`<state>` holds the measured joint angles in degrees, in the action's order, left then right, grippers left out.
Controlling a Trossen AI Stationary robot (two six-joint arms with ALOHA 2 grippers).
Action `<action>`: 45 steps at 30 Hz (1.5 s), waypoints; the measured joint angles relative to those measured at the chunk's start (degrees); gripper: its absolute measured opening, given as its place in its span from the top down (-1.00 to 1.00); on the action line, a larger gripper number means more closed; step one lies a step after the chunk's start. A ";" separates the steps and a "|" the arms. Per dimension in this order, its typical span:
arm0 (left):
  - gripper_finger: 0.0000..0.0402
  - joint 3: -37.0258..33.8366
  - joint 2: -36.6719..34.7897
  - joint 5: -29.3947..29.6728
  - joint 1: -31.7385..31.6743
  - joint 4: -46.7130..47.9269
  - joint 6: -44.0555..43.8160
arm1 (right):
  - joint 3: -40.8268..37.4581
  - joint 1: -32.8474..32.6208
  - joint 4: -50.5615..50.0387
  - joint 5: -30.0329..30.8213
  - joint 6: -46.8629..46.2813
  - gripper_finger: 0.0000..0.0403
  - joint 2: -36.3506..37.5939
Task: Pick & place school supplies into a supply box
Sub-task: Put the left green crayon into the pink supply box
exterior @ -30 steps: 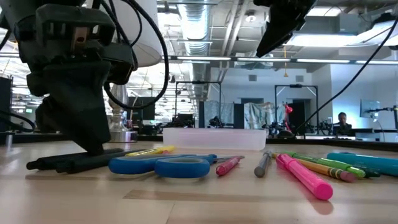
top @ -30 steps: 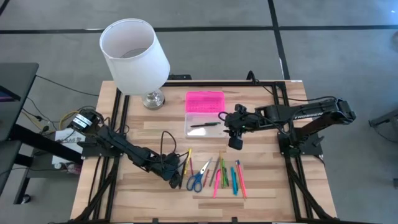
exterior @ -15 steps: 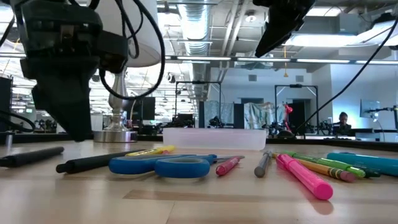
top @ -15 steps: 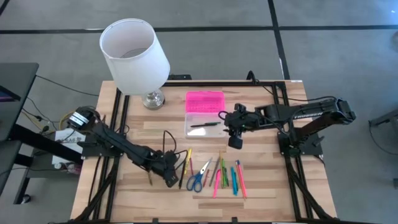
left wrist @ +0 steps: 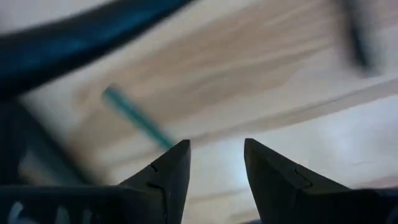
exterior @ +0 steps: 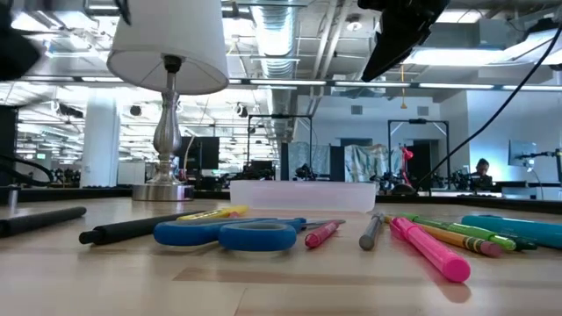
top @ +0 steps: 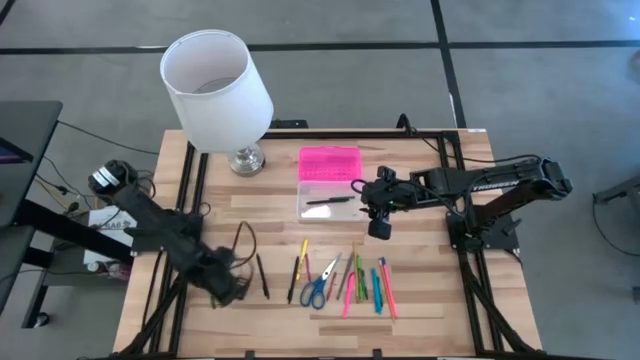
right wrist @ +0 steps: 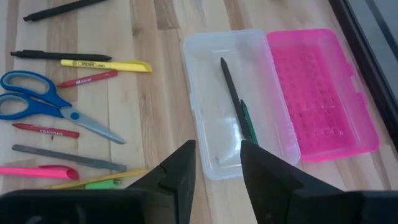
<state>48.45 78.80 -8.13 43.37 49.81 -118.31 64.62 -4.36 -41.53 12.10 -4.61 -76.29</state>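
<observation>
The supply box (top: 326,200) lies open at the table's middle. Its clear base (right wrist: 208,74) holds a black pen (right wrist: 230,84) and a green one (right wrist: 249,121), and its pink lid (right wrist: 317,87) is folded back on the far side. The school supplies lie in a row nearer the front: blue scissors (top: 318,290), pink, green and yellow pens (top: 360,280), and a black pen (top: 262,275) apart on the left. My left gripper (top: 232,292) hovers open over bare wood near the left front, left of that pen. My right gripper (top: 379,230) hangs open above the box's near right corner.
A white lamp (top: 215,85) stands on its metal foot at the far left. Black frame rails run along both table sides. A thin teal stick (left wrist: 134,115) shows blurred on the wood past my left fingers. Bare wood lies between the pens and the front edge.
My left gripper has left the row of pens, risen, rolled about and swung toward the table's left near corner. One black pen has slid leftward out of the row and now lies apart from the others. My right gripper has kept still.
</observation>
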 joint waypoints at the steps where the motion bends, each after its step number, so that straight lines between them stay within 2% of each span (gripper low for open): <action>1: 0.27 0.00 -0.11 -1.22 1.87 0.70 -3.60 | 0.00 0.00 -0.01 0.02 0.38 0.41 0.00; 5: 0.29 0.00 1.78 -6.15 5.59 0.50 -7.81 | 0.00 0.55 0.43 0.03 1.47 0.41 -0.02; 13: 0.44 0.00 9.39 -4.32 5.49 -3.03 -5.85 | 0.00 3.51 0.47 0.02 2.15 0.41 -0.02; 21: 0.48 0.02 10.41 -2.60 5.44 -6.25 -3.94 | 0.00 5.48 0.86 -0.22 3.27 0.41 -0.02; 31: 0.48 0.02 10.39 -13.70 8.26 -6.31 2.99 | 0.00 6.10 1.50 -0.28 3.29 0.41 -0.02; 34: 0.48 0.04 10.39 -15.29 9.31 -6.09 4.00 | 0.00 6.03 1.50 -0.35 3.20 0.41 -0.02; 39: 0.48 0.04 10.39 -13.46 11.08 -4.30 7.89 | 0.00 6.01 1.52 -0.35 3.18 0.41 -0.02; 45: 0.48 0.04 10.39 -9.74 12.22 -2.38 17.44 | 0.00 5.87 1.74 -0.56 3.14 0.41 -0.02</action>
<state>48.49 89.19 -17.87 55.59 47.44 -100.87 64.62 1.51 -39.79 11.53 -1.48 -76.31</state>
